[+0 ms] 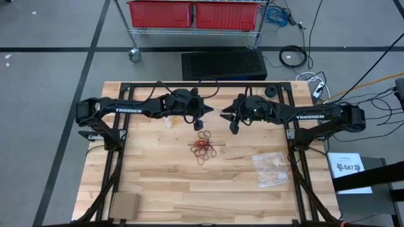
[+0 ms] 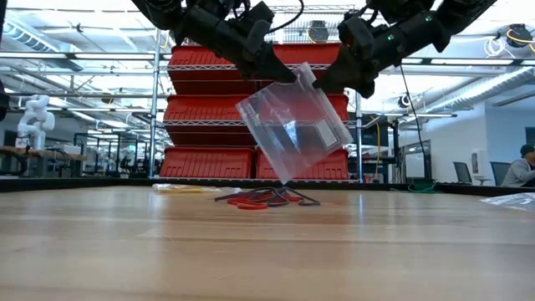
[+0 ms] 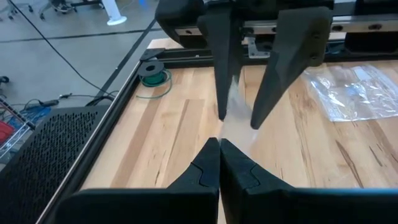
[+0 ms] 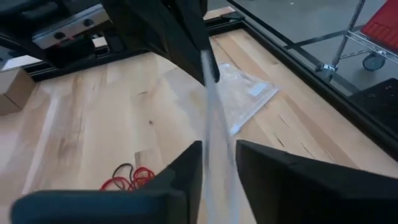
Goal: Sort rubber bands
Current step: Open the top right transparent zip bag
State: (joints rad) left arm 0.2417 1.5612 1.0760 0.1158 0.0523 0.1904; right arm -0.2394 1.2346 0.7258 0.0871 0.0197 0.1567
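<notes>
Left to right. The left gripper (image 2: 280, 71), a dark two-finger tool raised above the middle of the pale wooden slat table (image 1: 158, 183), has its jaws pressed together on one upper edge of a clear, soft plastic bag (image 2: 292, 125). The bag hangs tilted between the arms, its lower corner just above the table, its mouth apparently at the top; it looks empty.

The right gripper (image 2: 322, 84) meets the bag's opposite upper edge. In the right wrist view the film passes edge-on between its dark fingers (image 4: 186, 165), which stand slightly apart around it; whether they truly pinch it cannot be told. Holding the bag by both upper edges probably serves to spread its mouth, so that bands can be dropped in.

The rubber bands (image 1: 204, 146), thin elastic loops in red with a few dark ones, lie in a loose tangled heap on the table directly under the bag, touching and overlapping. None is held. A second clear plastic bag (image 1: 271, 169), with pale contents, lies flat nearer the right arm.
</notes>
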